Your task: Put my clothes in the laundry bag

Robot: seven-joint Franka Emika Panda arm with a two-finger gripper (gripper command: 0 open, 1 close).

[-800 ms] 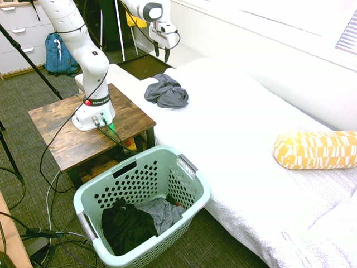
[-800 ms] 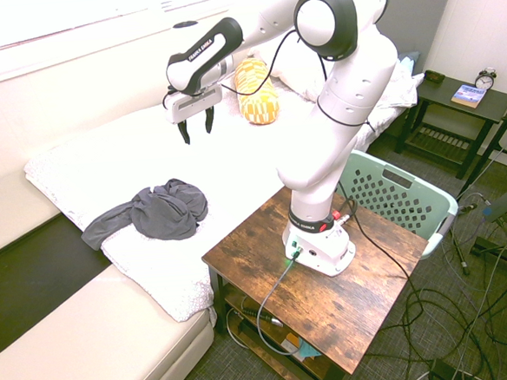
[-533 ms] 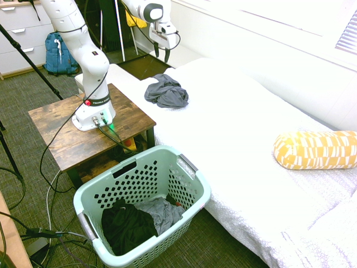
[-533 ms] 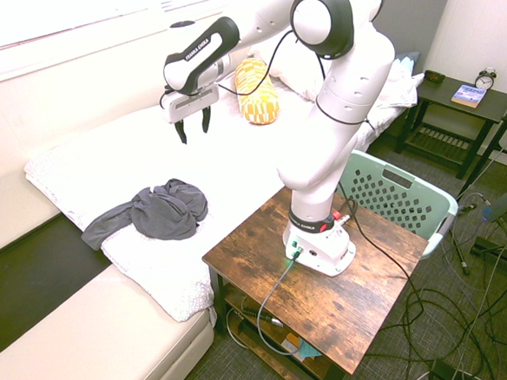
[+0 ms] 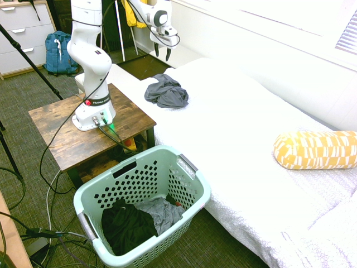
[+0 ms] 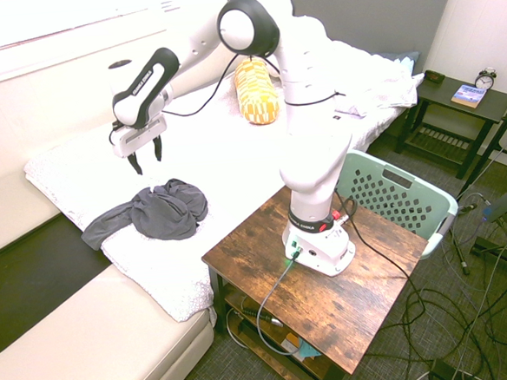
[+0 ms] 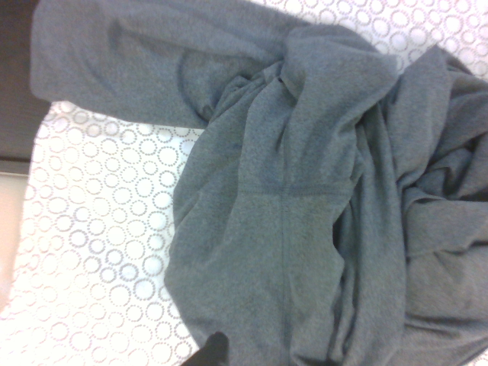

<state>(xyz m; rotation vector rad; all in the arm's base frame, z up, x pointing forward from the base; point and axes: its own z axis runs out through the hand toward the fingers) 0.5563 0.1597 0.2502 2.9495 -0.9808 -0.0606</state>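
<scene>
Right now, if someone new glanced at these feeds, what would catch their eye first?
Probably the crumpled slate-grey garment at the near end of the white bed, with the open pincer hanging just above it. Next, the yellow patterned pillow further along the bed and the mint-green laundry basket on the floor, already holding dark clothes.

The white bed (image 5: 234, 128) carries the crumpled grey clothes (image 5: 166, 91) near its end and a yellow patterned pillow (image 5: 316, 149).

The first exterior view looks down over the basket (image 5: 142, 206) toward the bed (image 5: 240, 134); the second faces it across the desk (image 6: 331, 298). Both share the bed. The wrist view sits close above the clothes (image 7: 305, 198).
</scene>
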